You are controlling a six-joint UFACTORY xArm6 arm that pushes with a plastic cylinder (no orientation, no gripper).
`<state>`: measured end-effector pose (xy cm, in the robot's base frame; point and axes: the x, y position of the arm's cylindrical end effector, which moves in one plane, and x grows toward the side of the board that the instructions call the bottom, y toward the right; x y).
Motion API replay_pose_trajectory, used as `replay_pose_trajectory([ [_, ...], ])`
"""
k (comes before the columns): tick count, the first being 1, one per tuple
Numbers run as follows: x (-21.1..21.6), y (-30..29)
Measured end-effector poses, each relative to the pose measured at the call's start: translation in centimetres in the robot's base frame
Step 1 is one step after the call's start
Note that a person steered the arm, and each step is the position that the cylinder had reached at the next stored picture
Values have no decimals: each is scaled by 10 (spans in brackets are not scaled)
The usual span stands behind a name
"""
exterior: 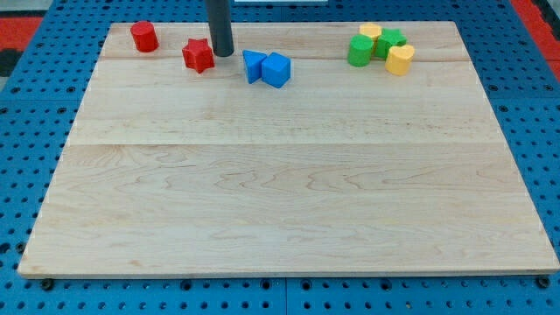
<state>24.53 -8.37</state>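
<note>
Wood worktop point(280, 219) down front. Upper left: my tip point(221, 54), plain rod holding nothing, just right of red star point(199, 55), near blue blocks point(275, 70). Might bump star if swung left.

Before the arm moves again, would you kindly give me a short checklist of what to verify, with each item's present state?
1. My tip visible on the wooden board: ok.
2. Tip apart from the red star-shaped block, just to its right: cannot tell, the gap is very slim.
3. Tip clear of the two blue blocks to its right: ok.
4. Red cylinder alone at the view's top left: ok.
5. Green and yellow blocks clustered at the view's top right, far from the tip: ok.
6. All blocks on the board: ok.
</note>
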Motion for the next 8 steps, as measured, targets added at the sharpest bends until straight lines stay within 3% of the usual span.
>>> replay_pose_trajectory([
  [1,-8,-37],
  [2,18,-41],
  [4,9,55],
  [5,37,63],
  [6,94,62],
  [7,112,65],
  [8,86,67],
])
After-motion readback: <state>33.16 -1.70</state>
